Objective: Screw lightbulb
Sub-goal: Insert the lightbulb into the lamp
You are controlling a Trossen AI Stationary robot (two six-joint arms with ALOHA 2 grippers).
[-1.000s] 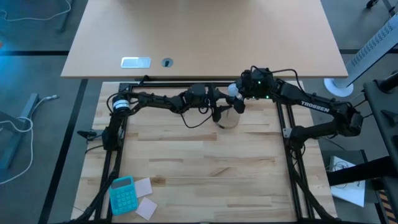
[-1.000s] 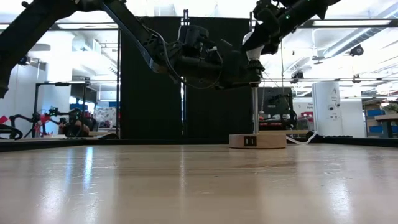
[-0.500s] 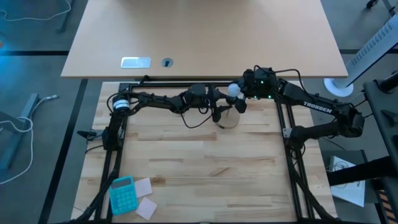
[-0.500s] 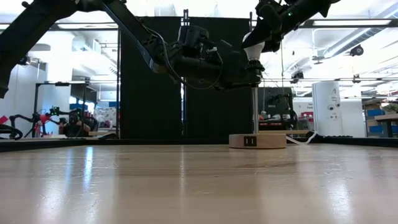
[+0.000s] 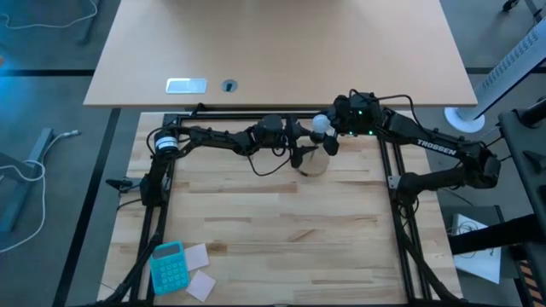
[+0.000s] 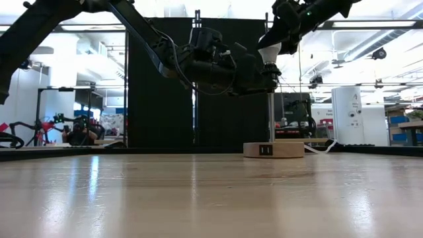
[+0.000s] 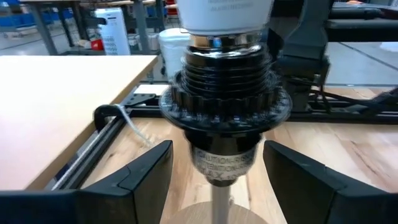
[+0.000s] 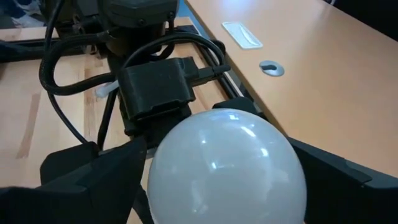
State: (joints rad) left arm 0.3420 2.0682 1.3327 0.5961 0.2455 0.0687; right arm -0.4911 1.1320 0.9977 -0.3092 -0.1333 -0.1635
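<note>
The white lightbulb (image 5: 321, 124) stands upright over the black socket (image 7: 224, 106). The socket tops a thin post (image 6: 271, 119) on a round wooden base (image 6: 273, 149), at the table's far middle. The bulb's metal thread (image 7: 224, 42) sits in the socket's mouth. My right gripper (image 8: 224, 186) is shut on the bulb's globe (image 8: 227, 168). My left gripper (image 7: 217, 155) is open. Its fingers (image 7: 146, 171) stand on either side of the socket's lower part, with a gap on each side. My right gripper pinches the bulb's globe (image 8: 168, 180) between its two fingers, one on each side. The fingers come from above, slanting in from the table's right. The bulb stands upright below the gripper, neck (image 6: 269, 53) down, its metal thread in the socket's mouth.
A white cable (image 5: 273, 166) runs from the lamp base across the wood. A teal calculator (image 5: 168, 264) and paper notes (image 5: 198, 256) lie at the near left corner. Black frame rails (image 5: 397, 170) edge the table. A tan desk (image 5: 281, 51) lies beyond.
My right gripper has turned a little about the bulb while staying shut on it. The bulb has stayed upright over the socket.
</note>
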